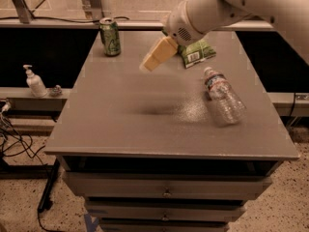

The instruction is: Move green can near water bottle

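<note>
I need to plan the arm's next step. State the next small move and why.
Probably shift the gripper left and farther back, toward the can. The can stands upright near the table's far left corner, and the gripper hovers over mid-table, apart from it and holding nothing. The bottle lies on its side at the right, so the can must be grasped first.

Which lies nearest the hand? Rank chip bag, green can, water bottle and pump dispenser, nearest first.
Hand: above the grey table, rear middle.
1. Green-and-white chip bag, right, and green aluminium can, rear left: too close to call.
2. Clear plastic water bottle, lying right.
3. White pump dispenser, far left.
</note>
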Robot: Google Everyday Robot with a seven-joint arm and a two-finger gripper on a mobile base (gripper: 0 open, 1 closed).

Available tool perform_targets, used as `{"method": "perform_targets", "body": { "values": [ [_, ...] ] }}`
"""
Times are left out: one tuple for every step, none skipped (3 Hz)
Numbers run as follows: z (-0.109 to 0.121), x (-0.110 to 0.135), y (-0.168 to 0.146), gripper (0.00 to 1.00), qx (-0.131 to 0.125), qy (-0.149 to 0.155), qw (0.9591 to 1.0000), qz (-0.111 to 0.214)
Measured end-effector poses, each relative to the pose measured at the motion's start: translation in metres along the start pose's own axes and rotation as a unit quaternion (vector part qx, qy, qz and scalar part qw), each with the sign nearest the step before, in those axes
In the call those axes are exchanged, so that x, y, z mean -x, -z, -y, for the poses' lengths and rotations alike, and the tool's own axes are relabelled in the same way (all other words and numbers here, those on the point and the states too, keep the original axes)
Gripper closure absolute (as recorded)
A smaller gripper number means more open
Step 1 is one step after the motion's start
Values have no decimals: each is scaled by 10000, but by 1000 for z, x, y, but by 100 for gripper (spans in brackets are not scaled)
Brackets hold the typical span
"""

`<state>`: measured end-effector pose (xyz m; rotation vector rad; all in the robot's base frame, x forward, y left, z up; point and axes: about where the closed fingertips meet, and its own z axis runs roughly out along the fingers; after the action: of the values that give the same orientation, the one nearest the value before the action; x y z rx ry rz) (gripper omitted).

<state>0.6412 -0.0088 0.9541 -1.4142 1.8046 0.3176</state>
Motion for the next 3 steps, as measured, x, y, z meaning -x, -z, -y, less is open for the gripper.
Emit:
{"method": "perform_targets", "body": {
  "values": [
    [23, 23, -57, 0, 40, 16, 9993, 363],
    [44, 44, -109, 0, 31, -28, 9976, 691],
    [63, 63, -158, 0, 70, -193, 9950, 981]
  ]
}}
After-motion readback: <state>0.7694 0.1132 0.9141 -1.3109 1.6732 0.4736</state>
